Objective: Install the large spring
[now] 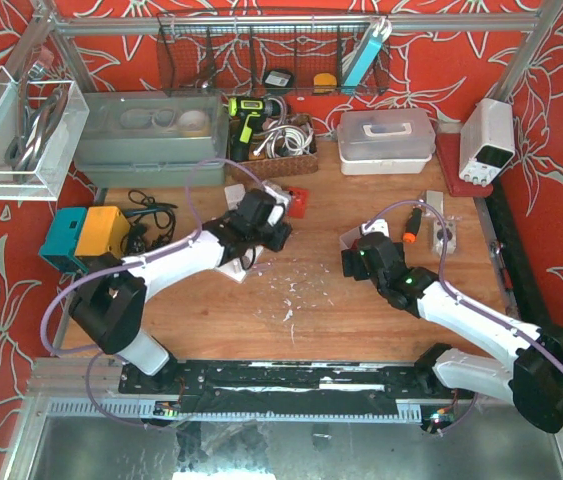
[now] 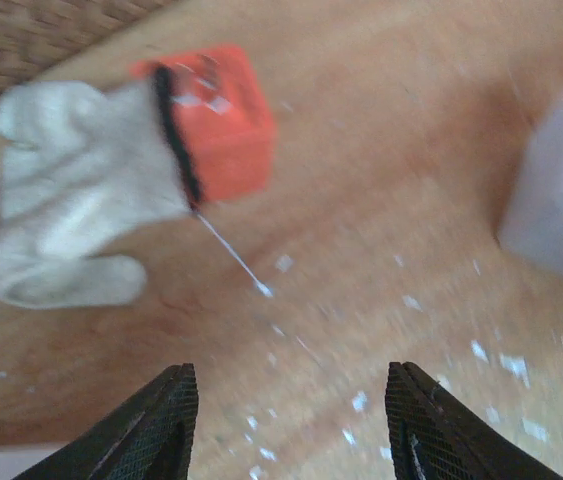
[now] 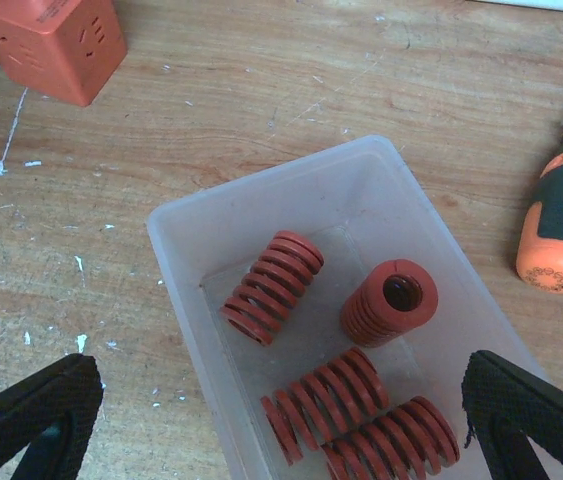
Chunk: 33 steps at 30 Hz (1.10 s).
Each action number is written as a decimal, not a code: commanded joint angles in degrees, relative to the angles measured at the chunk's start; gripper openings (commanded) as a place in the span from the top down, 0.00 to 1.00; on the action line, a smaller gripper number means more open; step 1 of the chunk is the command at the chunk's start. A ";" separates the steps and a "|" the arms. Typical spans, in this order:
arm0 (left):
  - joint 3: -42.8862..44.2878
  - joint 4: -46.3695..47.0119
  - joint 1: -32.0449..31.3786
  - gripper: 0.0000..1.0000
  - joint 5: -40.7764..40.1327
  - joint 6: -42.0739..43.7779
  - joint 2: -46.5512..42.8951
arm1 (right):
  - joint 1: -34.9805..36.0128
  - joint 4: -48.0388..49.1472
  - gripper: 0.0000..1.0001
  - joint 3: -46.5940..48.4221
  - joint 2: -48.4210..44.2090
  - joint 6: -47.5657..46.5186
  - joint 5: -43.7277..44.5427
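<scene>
**A:** Where is the spring we need?

**B:** Four red springs [image 3: 273, 287] lie in the clear plastic tray [image 3: 361, 195], which runs from the centre of the right wrist view towards 5 o'clock. One spring stands on end at 4 o'clock. The other three lie on their sides, and the two at 6 o'clock touch each other. They look much alike, so I cannot tell which is the large one.

**A:** And the pincers?

**B:** The right gripper [image 3: 281, 365] hangs over the tray, spread wide and empty. The left gripper [image 2: 289, 370] is partly apart over bare wood, holding nothing. A white glove [image 2: 71, 215] and an orange socket cube [image 2: 216, 120] sit at 10 to 11 o'clock in its view.

**A:** What could go wrong?

**B:** A spread that wide could straddle two springs or catch the tray wall and tip the light tray. A spring lying on its side may roll off the pads. The wrong spring might also get picked. The screwdriver [image 3: 561, 225] at 3 o'clock lies near enough to be knocked.
</scene>
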 commanded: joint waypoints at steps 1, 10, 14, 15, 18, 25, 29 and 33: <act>-4.56 -3.49 -5.95 0.47 -1.04 13.60 -2.40 | 0.69 0.42 0.01 0.69 -1.01 0.48 2.40; -2.88 -10.85 -12.12 0.59 -9.80 20.29 3.00 | 0.88 1.13 0.01 -0.80 -3.61 0.62 4.60; 0.55 -17.38 -12.12 0.59 -11.79 20.73 7.07 | 0.93 1.35 0.01 -1.43 -5.16 0.53 5.90; 1.16 -18.24 -12.12 0.59 -11.25 20.78 7.98 | 0.89 1.43 0.01 -1.62 -5.41 0.53 6.17; 2.53 -20.09 -12.12 0.59 -10.17 21.04 10.41 | 0.90 1.35 0.02 -1.76 -6.08 0.44 6.72; 6.41 -23.66 -12.07 0.63 -13.54 21.02 14.07 | 0.89 1.50 0.02 -1.88 -6.30 0.44 6.62; 8.81 -26.74 -12.04 0.64 -14.64 20.75 16.16 | 0.97 1.28 0.02 -1.80 -6.49 0.36 6.76; 9.55 -28.16 -12.04 0.67 -15.52 20.56 16.67 | 0.97 1.22 0.02 -1.87 -6.92 0.28 6.96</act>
